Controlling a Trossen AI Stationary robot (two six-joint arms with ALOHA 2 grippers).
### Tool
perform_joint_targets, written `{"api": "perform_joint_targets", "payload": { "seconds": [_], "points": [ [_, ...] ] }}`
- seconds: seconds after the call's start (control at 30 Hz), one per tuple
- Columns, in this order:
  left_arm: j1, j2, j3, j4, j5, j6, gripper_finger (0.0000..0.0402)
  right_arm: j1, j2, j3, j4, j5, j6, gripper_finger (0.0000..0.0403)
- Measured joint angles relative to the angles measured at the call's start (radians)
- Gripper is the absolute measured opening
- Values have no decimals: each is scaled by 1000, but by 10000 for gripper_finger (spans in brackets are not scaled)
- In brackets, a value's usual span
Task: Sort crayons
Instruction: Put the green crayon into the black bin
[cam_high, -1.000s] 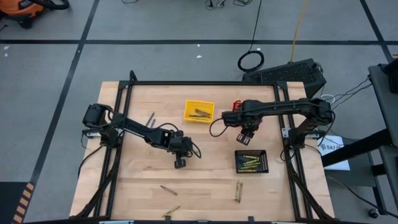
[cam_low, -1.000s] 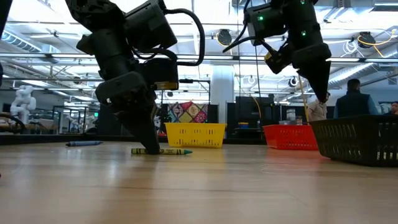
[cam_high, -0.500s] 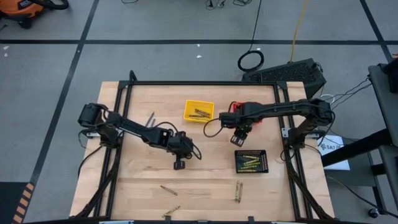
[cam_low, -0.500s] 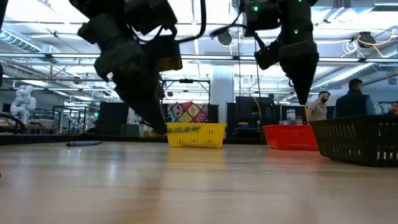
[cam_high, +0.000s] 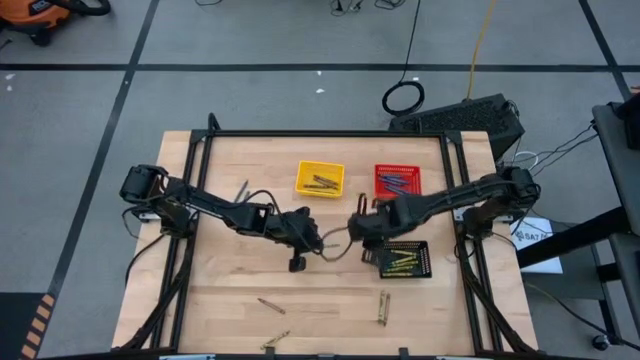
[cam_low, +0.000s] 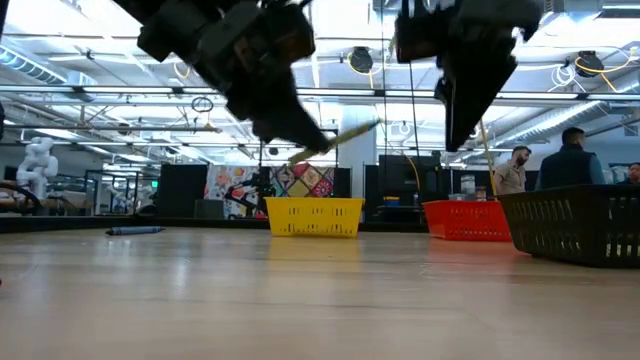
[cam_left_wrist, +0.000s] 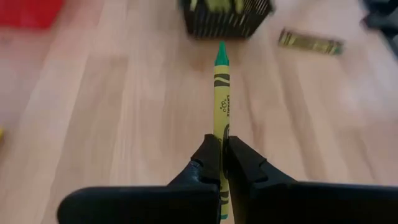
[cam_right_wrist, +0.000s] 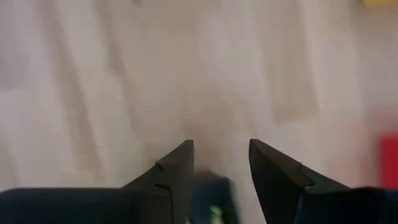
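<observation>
Left wrist view: left gripper (cam_left_wrist: 220, 163) clamped tight on a yellow-green crayon (cam_left_wrist: 221, 102), gripped near its rear end. Long axis straight out ahead of the fingers (cam_left_wrist: 203, 163), green tip leading, aimed toward the black basket (cam_left_wrist: 226, 17). Paper wrapper with black print and bands, intact. Olive crayons (cam_left_wrist: 310, 42) flat on the table (cam_left_wrist: 93, 124) beside that basket.

Low view: crayon (cam_low: 340, 136) held clear of the table, tilted, tip raised.

High view: left gripper (cam_high: 297, 262) near table centre; right gripper (cam_high: 371, 256) just beside the black basket (cam_high: 404, 259), fingers (cam_right_wrist: 177, 174) part open, holding nothing. Brown crayons inside the yellow basket (cam_high: 320, 179), olive ones in the black basket; blue-purple ones in the red basket (cam_high: 398, 181). Loose crayons (cam_high: 270, 305) along the near edge, dark ones (cam_high: 242, 190) at far left.
</observation>
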Motion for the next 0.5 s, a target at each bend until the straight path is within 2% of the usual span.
{"api": "perform_joint_targets", "payload": {
  "seconds": [0.13, 0.27, 0.5],
  "points": [
    [-5, 0, 0, 107, 12, 22, 1, 72, 0, 0, 94, 12, -13, 141],
    [-13, 0, 0, 183, 13, 22, 1, 128, 0, 0, 174, 76, -18, 141],
    [-40, 0, 0, 255, 15, 46, 1, 224, 0, 0, 192, 287, 45, 141]
  ]
}}
